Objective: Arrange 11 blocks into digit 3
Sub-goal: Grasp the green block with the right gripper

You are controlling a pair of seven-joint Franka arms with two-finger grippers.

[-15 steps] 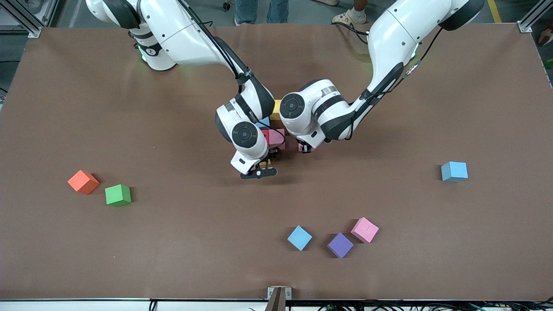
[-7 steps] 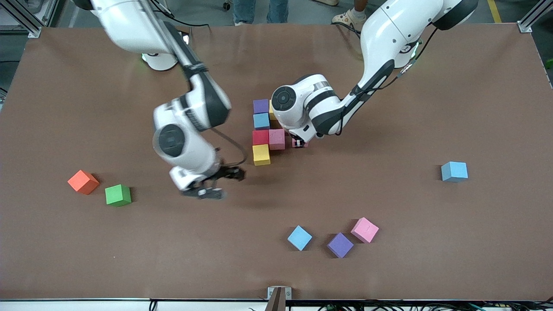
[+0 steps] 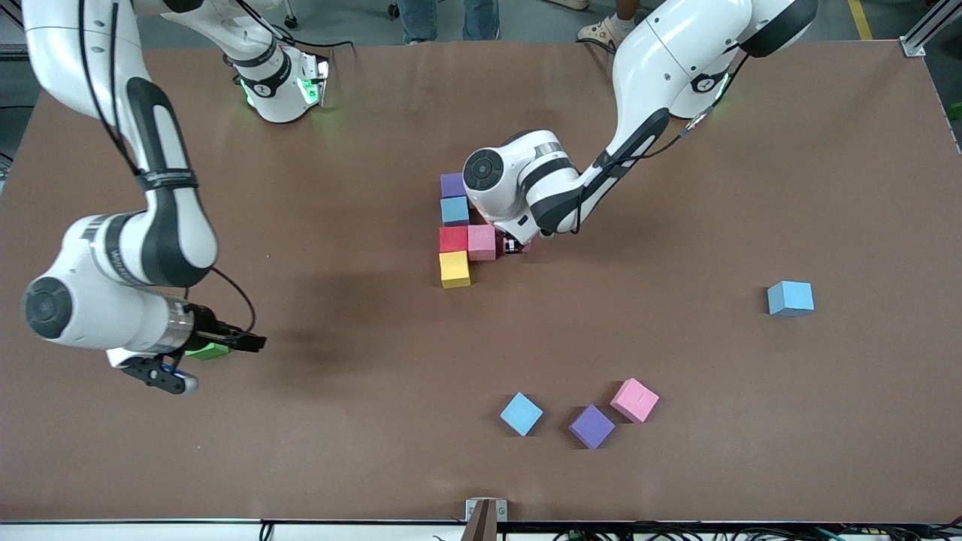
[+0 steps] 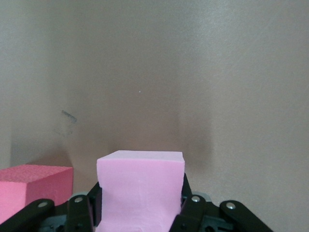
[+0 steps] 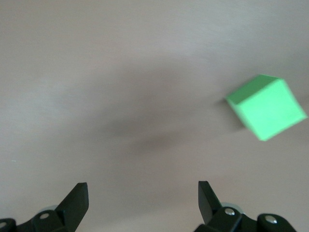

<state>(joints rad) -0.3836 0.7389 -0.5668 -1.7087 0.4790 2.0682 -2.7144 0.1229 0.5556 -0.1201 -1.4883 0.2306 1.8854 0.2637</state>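
The partial digit 3 stands mid-table: purple [image 3: 453, 184], light blue [image 3: 455, 210], red [image 3: 453, 239], pink [image 3: 482, 242] and yellow [image 3: 455, 269] blocks. My left gripper [image 3: 514, 245] is low beside that pink block [image 4: 34, 186], shut on another pink block [image 4: 140, 183]. My right gripper [image 3: 252, 343] hangs open and empty [image 5: 142, 198] over the table toward the right arm's end, close to a green block [image 3: 207, 351] [image 5: 266, 107]. Loose blocks near the front camera are light blue [image 3: 521, 413], purple [image 3: 591, 426] and pink [image 3: 634, 400]. A further light blue one [image 3: 790, 298] lies toward the left arm's end.
The left arm's wrist covers the part of the figure next to the purple and light blue blocks. The right arm's forearm hides the table beside the green block. Bare brown tabletop [image 3: 361, 421] lies between the figure and the loose blocks.
My right arm has swung from the figure to its own end of the table, leaving the yellow block beside the red one. My left gripper with its pink block edged toward the figure.
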